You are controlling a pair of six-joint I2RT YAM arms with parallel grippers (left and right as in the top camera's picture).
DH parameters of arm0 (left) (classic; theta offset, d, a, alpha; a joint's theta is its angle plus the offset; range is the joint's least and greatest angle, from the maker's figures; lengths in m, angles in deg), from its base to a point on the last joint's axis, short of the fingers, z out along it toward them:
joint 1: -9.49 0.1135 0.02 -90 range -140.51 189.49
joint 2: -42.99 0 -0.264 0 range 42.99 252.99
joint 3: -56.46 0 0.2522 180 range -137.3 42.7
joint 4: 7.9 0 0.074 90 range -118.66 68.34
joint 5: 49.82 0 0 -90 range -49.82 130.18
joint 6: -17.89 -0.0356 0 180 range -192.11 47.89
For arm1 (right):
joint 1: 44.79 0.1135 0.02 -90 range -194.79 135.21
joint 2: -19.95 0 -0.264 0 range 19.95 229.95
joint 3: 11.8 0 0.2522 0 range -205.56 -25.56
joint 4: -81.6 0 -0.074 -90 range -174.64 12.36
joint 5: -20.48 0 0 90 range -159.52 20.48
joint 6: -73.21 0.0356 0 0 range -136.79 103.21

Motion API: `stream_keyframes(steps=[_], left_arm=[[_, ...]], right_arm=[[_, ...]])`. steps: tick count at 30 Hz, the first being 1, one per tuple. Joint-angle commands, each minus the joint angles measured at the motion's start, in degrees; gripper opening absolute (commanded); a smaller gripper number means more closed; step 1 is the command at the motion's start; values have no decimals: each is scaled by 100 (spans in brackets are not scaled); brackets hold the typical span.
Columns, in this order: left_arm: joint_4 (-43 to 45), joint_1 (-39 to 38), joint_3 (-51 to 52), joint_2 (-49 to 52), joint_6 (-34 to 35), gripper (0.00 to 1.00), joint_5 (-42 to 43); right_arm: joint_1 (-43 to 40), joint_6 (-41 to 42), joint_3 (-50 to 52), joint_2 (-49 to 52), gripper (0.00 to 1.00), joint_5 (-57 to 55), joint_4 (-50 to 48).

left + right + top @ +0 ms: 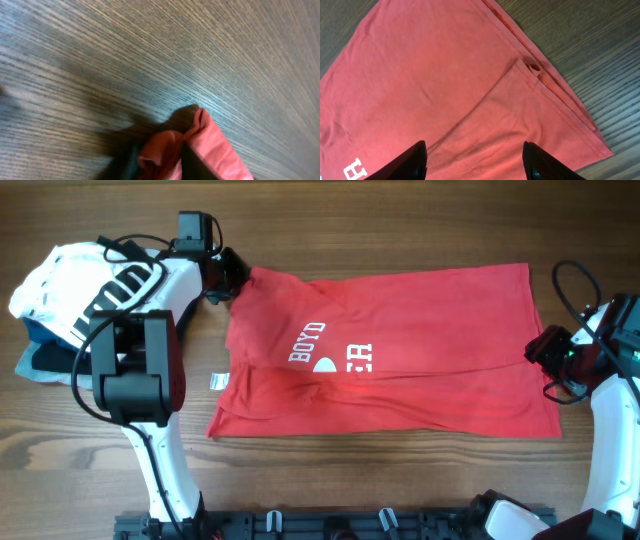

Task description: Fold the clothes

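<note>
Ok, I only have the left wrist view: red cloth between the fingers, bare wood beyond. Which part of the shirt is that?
Observer: Overhead, the left gripper pinches the red T-shirt at its far left corner.
Operator: And the other side?
Observer: The right gripper hangs over the shirt's right edge, fingers apart, holding nothing.
Operator: Anything else around?
Observer: A striped white garment, heaped with others at the far left.

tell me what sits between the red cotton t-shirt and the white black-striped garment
Overhead view: the left arm's black-and-white body lies between red cotton T-shirt and striped garment.
</note>
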Motion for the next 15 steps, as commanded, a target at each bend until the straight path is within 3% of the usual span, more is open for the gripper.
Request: stream_keyframes(steps=[1,9,15], left_arm=[[234,-37,4,310,33,7,-55],[863,-37,2,122,-330,4,-17],[798,-33,2,-39,-402,10,9]], right_arm=[[-13,-133,9,55,62,94,7],[-13,-157,9,55,62,94,-2],[-13,-223,9,55,62,96,-28]])
